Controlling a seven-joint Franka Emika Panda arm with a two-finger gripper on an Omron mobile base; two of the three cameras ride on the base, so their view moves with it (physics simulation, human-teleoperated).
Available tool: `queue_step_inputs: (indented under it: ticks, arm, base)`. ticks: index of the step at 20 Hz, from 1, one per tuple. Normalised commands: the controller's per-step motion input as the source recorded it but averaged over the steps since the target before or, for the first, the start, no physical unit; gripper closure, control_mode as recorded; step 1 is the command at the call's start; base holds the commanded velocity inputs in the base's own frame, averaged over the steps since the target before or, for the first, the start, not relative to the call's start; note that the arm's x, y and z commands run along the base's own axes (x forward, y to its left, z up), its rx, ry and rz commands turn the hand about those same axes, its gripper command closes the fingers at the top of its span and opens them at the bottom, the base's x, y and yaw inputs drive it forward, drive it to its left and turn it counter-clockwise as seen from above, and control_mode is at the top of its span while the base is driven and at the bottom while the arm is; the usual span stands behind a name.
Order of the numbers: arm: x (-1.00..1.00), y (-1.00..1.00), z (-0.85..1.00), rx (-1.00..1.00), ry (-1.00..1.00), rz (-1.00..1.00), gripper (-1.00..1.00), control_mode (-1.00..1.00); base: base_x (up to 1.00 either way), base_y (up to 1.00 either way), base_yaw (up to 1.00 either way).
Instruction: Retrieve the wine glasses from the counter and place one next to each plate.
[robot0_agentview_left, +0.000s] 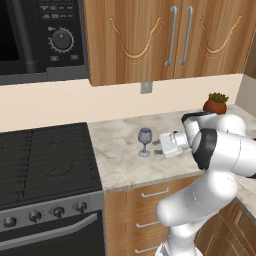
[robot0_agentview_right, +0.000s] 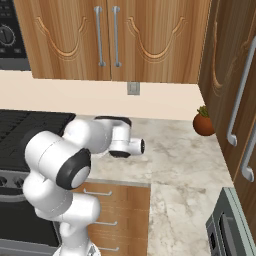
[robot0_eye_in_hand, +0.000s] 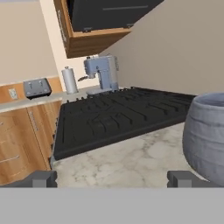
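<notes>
My pincer (robot0_eye_in_hand: 112, 178) gapes wide, holding nothing; a wine glass (robot0_agentview_left: 145, 141) stands on the counter (robot0_agentview_left: 120, 160), its bowl looming at lower right.

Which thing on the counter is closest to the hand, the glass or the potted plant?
The glass; it stands just left of the hand, while the plant sits back by the wall.
</notes>
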Motion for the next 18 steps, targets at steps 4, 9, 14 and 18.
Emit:
queue_step_inputs:
  ticks: [4,9,14,18]
  arm:
    - [0.00,-0.19,-0.03,0.00,0.00,-0.04,-1.00,-1.00]
    - [0.07,-0.02,-0.11,0.00,0.00,-0.06,-1.00,-1.00]
    - [0.11,0.00,-0.06,0.00,0.00,-0.11,-1.00,-1.00]
    - [0.23,0.00,-0.06,0.00,0.00,-0.13,-1.00,-1.00]
  base:
    - [0.00,0.00,0.00]
    - [0.00,0.00,0.00]
    - [0.00,0.00,0.00]
    - [0.00,0.00,0.00]
